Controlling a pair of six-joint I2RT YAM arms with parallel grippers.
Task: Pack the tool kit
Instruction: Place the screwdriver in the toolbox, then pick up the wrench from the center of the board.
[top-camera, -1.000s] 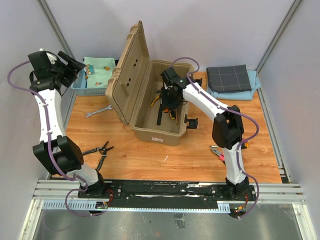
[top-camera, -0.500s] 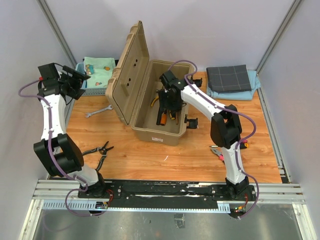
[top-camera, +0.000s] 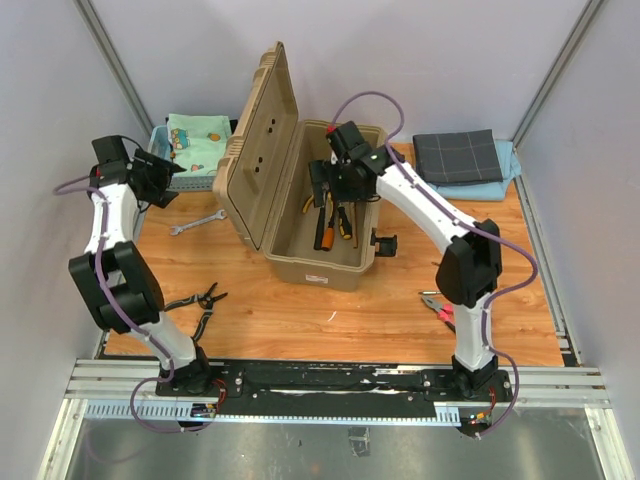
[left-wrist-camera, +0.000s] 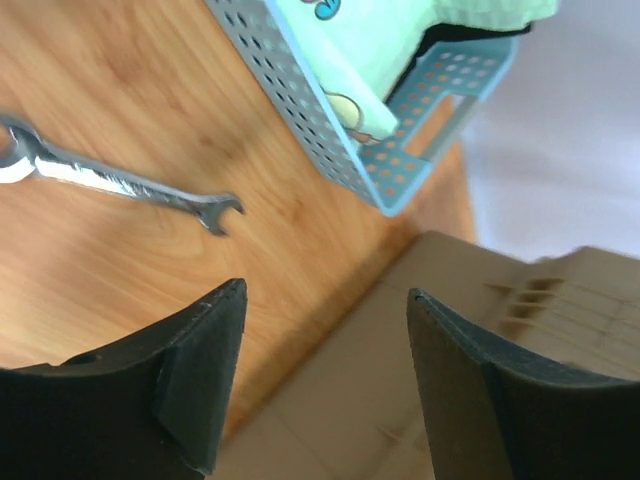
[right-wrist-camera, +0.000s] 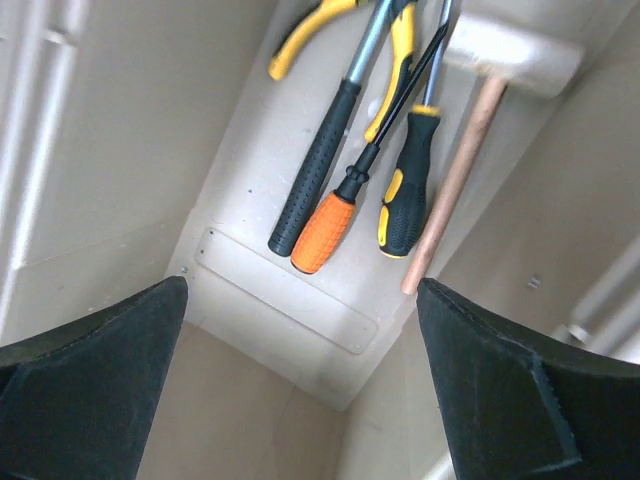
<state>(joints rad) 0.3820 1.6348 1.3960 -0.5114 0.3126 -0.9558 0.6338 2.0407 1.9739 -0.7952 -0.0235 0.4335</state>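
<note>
Toolbox: the large tan plastic toolbox (top-camera: 322, 270) sits mid-table with its lid (top-camera: 255, 150) standing upright on the 9 o'clock side.

Right gripper (right-wrist-camera: 302, 290): hangs over the box interior with its fingers spread wide and nothing between them.

Left gripper (left-wrist-camera: 325, 300): jaws parted and empty, poised beside the blue mesh basket (left-wrist-camera: 320, 130) at the table's 10 o'clock corner.

Packed, counted in the right wrist view: five tools lie side by side on the box floor:
- one pair of yellow-handled pliers (right-wrist-camera: 298, 25)
- one black-gripped steel-shafted tool (right-wrist-camera: 315, 180), its head out of view
- one orange-handled screwdriver (right-wrist-camera: 325, 232)
- one black-and-yellow-handled screwdriver (right-wrist-camera: 405, 210)
- one wooden-handled mallet (right-wrist-camera: 460, 170)

Loose on the wooden table (top-camera: 300, 320), four tools:
- one silver open-ended wrench (top-camera: 195, 223)
- one pair of black pliers (top-camera: 197, 300)
- one pair of red-handled pliers (top-camera: 437, 305)
- one thin-shafted tool, partly hidden by the right arm

Deciding relation: seen from above, the wrench lies just beside the left gripper at about 5 o'clock. Its long axis runs from 8 to 2 o'clock. The left arm is much the nearer, with the upright lid between the wrench and the right arm.

Judgement: the wrench is probably the left arm's next pick. The grip should cross the shaft, not run along it.

Other loose tools: the black pliers are nearer the left base and the red-handled pair and thin-shafted tool nearer the right base.
</note>
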